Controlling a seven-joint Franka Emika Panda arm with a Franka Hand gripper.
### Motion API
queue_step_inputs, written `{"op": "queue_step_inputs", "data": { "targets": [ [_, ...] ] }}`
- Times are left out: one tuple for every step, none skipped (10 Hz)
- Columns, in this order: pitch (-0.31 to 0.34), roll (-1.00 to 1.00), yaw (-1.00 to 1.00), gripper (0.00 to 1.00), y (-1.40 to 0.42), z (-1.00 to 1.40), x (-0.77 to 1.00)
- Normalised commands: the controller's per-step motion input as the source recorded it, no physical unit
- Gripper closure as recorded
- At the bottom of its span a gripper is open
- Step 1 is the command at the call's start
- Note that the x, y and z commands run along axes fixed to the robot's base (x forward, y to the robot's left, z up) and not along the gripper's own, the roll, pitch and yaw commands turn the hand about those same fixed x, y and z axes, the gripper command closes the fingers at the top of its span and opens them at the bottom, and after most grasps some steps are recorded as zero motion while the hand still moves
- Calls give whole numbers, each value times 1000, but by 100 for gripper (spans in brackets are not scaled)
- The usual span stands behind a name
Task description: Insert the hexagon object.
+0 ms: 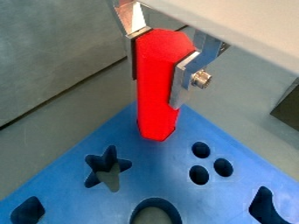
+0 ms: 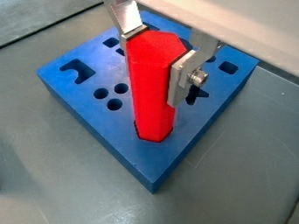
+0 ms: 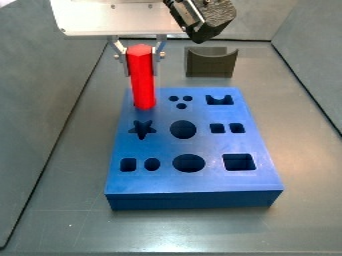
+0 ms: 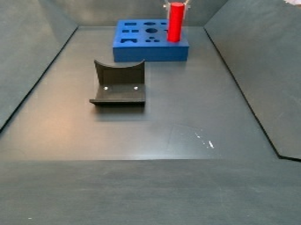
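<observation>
The hexagon object is a long bright red bar (image 1: 155, 83), held upright between the flat silver fingers of my gripper (image 1: 160, 57), which is shut on its upper part. It also shows in a wrist view (image 2: 152, 87) under the gripper (image 2: 156, 54). Its lower end meets the top of the blue block (image 1: 158, 175) near one corner; the hole beneath it is hidden. In a side view the bar (image 3: 140, 78) stands at the block's (image 3: 207, 145) far left corner under the gripper (image 3: 140, 45). Another side view shows the bar (image 4: 175, 22) upright on the block (image 4: 141, 48).
The blue block (image 2: 105, 127) has star, round, square and notched holes beside the bar. The dark fixture (image 3: 210, 62) stands behind the block's far right; it also shows in a side view (image 4: 118, 83) in mid-floor. Grey walls ring the floor.
</observation>
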Motion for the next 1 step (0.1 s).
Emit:
{"op": "queue_step_inputs", "data": {
  "targets": [
    [-27, 63, 0, 100, -91, 0, -3]
  ]
}}
